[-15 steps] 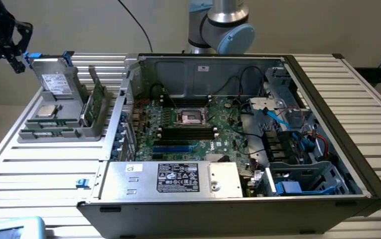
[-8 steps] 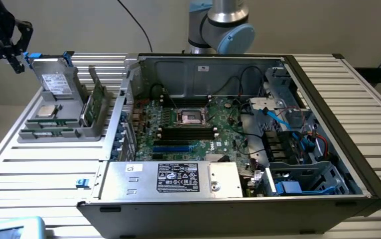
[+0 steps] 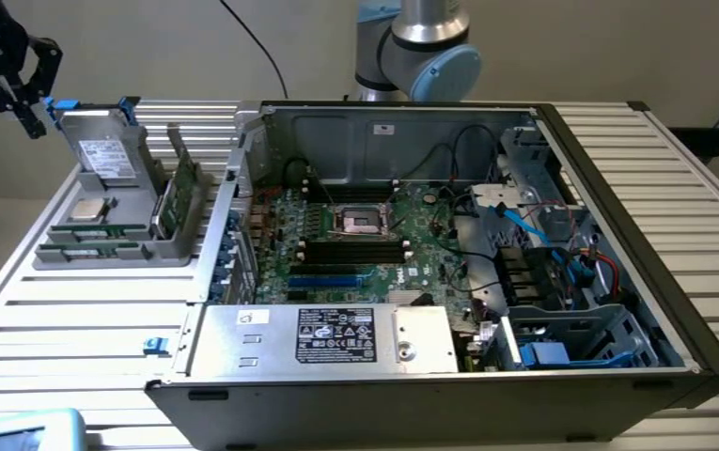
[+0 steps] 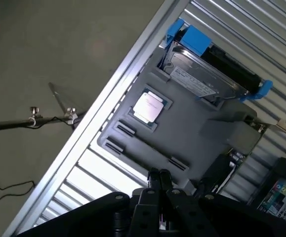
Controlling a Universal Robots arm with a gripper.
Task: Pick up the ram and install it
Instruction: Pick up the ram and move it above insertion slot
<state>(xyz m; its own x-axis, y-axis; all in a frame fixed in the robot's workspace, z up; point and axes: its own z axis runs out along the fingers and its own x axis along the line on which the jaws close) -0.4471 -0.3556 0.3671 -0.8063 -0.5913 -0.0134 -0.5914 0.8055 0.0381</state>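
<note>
Gripper: the gripper [image 3: 29, 120] hangs in the upper left of the exterior view, above and to the left of the grey holder and clear of it. In the wrist view its fingertips [image 4: 158, 178] are clenched, pressed tip to tip with nothing between them.
Ram: the ram [image 3: 183, 199] stands on its long edge in the slots across the front of the grey holder, left of centre in the exterior view, in front of the processor chip. It is well apart from the gripper and not touched by it.
Grey holder: the grey holder [image 3: 108, 249] sits on the slatted table [image 3: 70, 310], at the left of the exterior view. In the wrist view its flat base [image 4: 192, 133] lies beyond the fingertips.
Drive: a silver drive [image 3: 106, 155] with blue tabs stands upright at the back of the holder. The wrist view shows its labelled face [image 4: 197, 81].
Processor chip: a small square processor chip [image 3: 89, 209] lies flat in the holder in front of the drive, seen also in the wrist view [image 4: 147, 106].
Computer case: the computer case [image 3: 660, 310] lies open in the centre of the exterior view, its motherboard [image 3: 334, 272] exposed.
Memory slots: black memory slots [image 3: 352, 250] run across the board just below the square socket [image 3: 362, 221].
Power supply: a silver power supply [image 3: 321, 334] with a dark label fills the front edge of the case.
Arm: the arm [image 3: 415, 52] rises behind the case at the top centre.
</note>
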